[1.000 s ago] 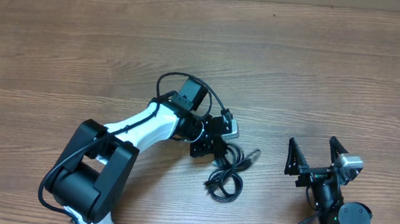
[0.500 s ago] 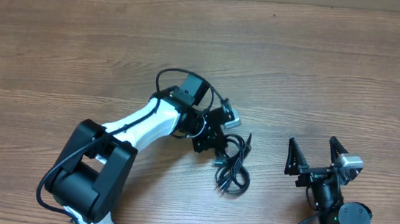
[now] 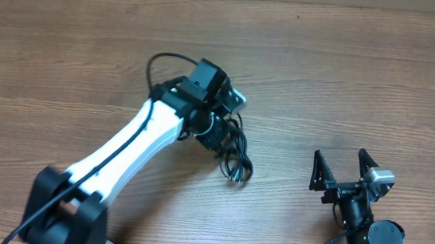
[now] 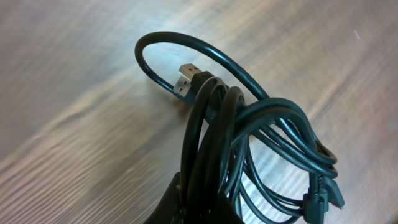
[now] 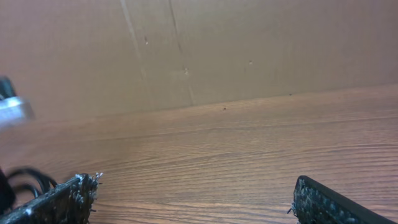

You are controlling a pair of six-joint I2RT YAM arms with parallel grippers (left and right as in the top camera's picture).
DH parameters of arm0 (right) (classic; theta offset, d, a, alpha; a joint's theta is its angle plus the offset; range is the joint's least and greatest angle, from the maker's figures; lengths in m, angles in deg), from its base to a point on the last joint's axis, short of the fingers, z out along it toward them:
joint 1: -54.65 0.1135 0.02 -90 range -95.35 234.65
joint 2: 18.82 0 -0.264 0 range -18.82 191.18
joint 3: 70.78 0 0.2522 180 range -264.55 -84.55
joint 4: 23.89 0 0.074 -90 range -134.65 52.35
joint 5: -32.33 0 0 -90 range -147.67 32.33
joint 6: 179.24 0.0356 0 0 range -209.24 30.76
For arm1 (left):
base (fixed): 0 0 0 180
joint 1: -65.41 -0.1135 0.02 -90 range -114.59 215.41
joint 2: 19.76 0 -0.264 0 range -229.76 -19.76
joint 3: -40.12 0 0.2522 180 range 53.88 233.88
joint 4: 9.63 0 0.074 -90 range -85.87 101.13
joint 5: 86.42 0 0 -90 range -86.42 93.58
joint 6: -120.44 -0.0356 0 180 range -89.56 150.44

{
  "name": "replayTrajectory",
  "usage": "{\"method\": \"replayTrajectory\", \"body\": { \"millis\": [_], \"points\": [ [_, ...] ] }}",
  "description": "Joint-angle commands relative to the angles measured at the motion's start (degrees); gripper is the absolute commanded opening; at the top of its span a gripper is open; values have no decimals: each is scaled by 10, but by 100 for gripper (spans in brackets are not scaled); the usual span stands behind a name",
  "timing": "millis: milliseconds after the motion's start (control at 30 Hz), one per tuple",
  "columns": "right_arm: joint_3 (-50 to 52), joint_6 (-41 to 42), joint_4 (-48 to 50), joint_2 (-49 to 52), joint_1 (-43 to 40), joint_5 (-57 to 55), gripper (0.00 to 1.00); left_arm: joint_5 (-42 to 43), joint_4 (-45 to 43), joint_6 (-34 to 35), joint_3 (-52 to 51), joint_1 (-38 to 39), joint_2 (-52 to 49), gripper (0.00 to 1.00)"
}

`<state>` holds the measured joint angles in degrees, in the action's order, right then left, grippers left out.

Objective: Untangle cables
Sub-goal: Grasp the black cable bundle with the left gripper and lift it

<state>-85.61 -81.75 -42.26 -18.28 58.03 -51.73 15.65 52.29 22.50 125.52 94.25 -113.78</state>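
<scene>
The cables (image 3: 234,157) are a tangled bundle of thin black cords, hanging from my left gripper (image 3: 218,136) near the table's middle. In the left wrist view the bundle (image 4: 249,130) fills the frame, looped, with a silver USB plug (image 4: 185,83) at the top and a plug end at the lower right (image 4: 320,200). My left gripper (image 4: 205,208) is shut on the bundle and holds it above the wood. My right gripper (image 3: 342,171) is open and empty at the front right, apart from the cables. A bit of cable shows at the left edge of the right wrist view (image 5: 28,180).
The wooden table (image 3: 350,79) spreads around both arms. A brown cardboard wall (image 5: 205,50) stands behind the table's far edge. The left arm's own thick black wire (image 3: 159,64) loops above its wrist.
My left gripper has moved up and left with the cable bundle, lifting it; the loops that lay on the table now hang below the gripper. The right arm has not moved.
</scene>
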Motion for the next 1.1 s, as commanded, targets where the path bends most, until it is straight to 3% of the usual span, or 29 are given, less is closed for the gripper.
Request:
{"method": "replayTrajectory", "body": {
  "millis": [0, 633, 767, 1067],
  "points": [
    [6, 2, 2, -4, -2, -5, 100, -90, 2, 93, 18, -3, 52, 4],
    [6, 2, 2, -4, -2, -5, 100, -90, 22, 145, 18, -3, 64, 4],
    [6, 3, 4, -4, -2, 4, 100, -47, 21, 160, 18, -3, 64, 4],
    [-17, 117, -19, -4, -2, 94, 100, -51, 9, 179, 18, -3, 75, 4]
  ]
}}
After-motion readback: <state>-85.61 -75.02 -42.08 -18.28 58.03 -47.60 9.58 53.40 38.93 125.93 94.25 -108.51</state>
